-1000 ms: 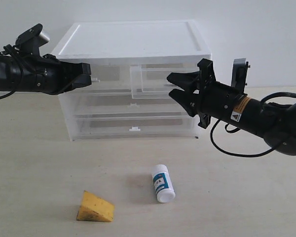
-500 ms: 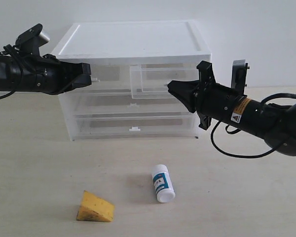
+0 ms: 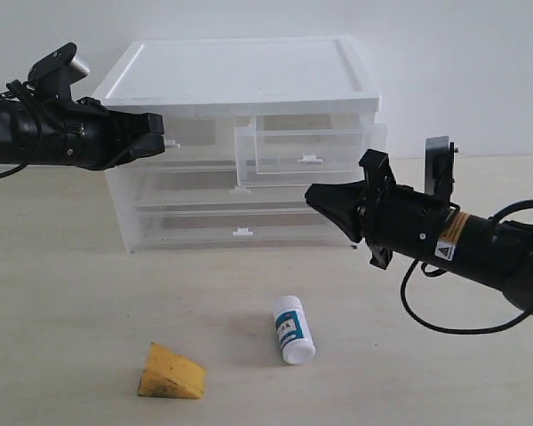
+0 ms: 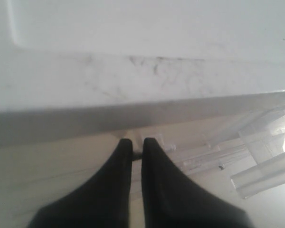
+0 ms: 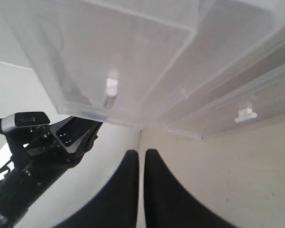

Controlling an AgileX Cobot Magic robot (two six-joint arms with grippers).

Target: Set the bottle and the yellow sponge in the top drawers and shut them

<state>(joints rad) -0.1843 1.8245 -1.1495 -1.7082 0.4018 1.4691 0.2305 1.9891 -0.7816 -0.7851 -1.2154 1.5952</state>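
Note:
The white bottle [image 3: 293, 330] lies on the table in front of the cabinet. Left of it rests the yellow sponge [image 3: 171, 373]. The top right drawer [image 3: 315, 151] is pulled out; the top left drawer [image 3: 195, 133] sits pushed in. My left gripper [image 3: 161, 135] [image 4: 137, 142] is shut with its tips at the left drawer's handle tab; I cannot tell whether the tab is pinched. My right gripper [image 3: 313, 197] [image 5: 141, 153] is shut and empty, hanging below the open drawer's front [image 5: 133, 57], above and right of the bottle.
The white-topped drawer cabinet [image 3: 240, 75] stands at the back, with two full-width drawers [image 3: 240, 226] below the top pair. In the right wrist view the left arm [image 5: 42, 142] shows beyond the open drawer.
My right gripper went from open at the top right drawer's handle to shut, then dropped down and slightly right, uncovering the handle. The left arm, bottle and sponge have not moved.

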